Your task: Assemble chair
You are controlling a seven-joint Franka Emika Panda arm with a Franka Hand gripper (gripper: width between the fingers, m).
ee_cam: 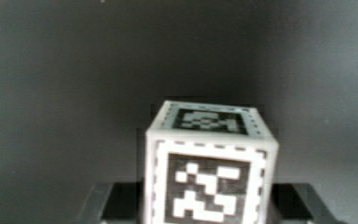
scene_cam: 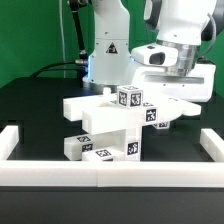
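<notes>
Several white chair parts point(scene_cam: 100, 128) with black-and-white tags lie stacked and crossed in the middle of the black table. In the exterior view my gripper point(scene_cam: 160, 104) comes down at the stack's right end, over a tagged white block point(scene_cam: 150, 115). The wrist view shows that block point(ee_cam: 211, 150) close up, with one tag on its end and one on its side. It sits between my two dark fingers point(ee_cam: 123, 202), and the gripper point(ee_cam: 211, 208) is closing on it. In the exterior view the fingertips are hidden behind the parts.
White border rails point(scene_cam: 100, 170) run along the table's front, with short rails at the exterior view's left point(scene_cam: 10, 142) and right point(scene_cam: 212, 142). The arm's white base point(scene_cam: 105, 55) stands behind the parts, before a green backdrop.
</notes>
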